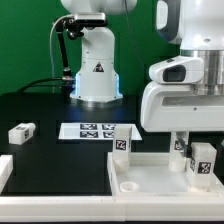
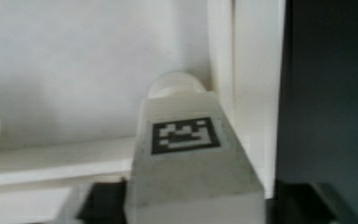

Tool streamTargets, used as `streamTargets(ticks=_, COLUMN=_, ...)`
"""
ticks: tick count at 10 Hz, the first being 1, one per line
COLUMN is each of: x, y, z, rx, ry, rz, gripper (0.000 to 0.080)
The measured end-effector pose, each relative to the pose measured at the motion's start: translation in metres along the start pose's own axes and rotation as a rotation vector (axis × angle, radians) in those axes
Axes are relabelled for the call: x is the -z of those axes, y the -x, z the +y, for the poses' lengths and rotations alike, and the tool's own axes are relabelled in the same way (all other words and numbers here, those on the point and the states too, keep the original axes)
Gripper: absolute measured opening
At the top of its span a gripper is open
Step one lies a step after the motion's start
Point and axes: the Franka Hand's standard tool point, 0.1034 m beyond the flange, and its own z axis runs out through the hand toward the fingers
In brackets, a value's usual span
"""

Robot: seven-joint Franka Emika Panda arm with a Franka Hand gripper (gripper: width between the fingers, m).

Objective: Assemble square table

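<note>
The square table's white slab lies underside up at the front of the exterior view's right, with a raised rim. My gripper is closing on a white tagged leg that stands upright at the slab's corner on the exterior view's right. In the wrist view that leg sticks out between my dark fingers, its far end at the slab's rim corner. A second leg stands at the slab's far corner on the exterior view's left. A third leg lies loose on the black table at the left.
The marker board lies flat behind the slab. The white domed robot base stands at the back. A white block edge shows at the front left. My arm's white body hangs over the slab.
</note>
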Motion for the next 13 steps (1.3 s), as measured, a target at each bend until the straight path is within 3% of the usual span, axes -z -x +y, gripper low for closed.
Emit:
streamTargets(ticks=1, x=0.0001, y=-0.0006, z=0.0017, rx=-0.083, ry=0.002, rz=0.001, gripper=0.0291)
streamTargets(ticks=4, x=-0.0007, y=-0.0007, z=0.0044, rx=-0.299, ry=0.003, rz=0.000, gripper=0.0291)
streamTargets(ticks=6, x=-0.0012, y=0.0007, z=0.0063, rx=-0.614, ry=0.002, rz=-0.011, gripper=0.0291)
streamTargets(ticks=8, x=-0.0028, y=0.0024, z=0.0003, rx=-1.042, ry=-0.034, rz=-0.039, gripper=0.0291)
streamTargets(ticks=9, x=-0.0039, y=-0.0002, z=-0.0011, rx=-1.195, ry=-0.072, rz=-0.041, gripper=0.0291)
streamTargets(ticks=10, x=-0.0038, y=-0.0004, z=-0.0014, rx=-1.240, ry=-0.074, rz=-0.042, gripper=0.0291)
streamTargets(ticks=11, x=-0.0041, y=0.0000, z=-0.0022, rx=-1.254, ry=-0.073, rz=-0.044, gripper=0.0366)
streamTargets(ticks=12, x=-0.0048, y=0.0004, z=-0.0024, rx=-1.254, ry=-0.072, rz=-0.044, gripper=0.0503)
streamTargets(ticks=13, x=-0.0050, y=0.0006, z=-0.0024, rx=-1.202, ry=-0.068, rz=-0.038, gripper=0.0503)
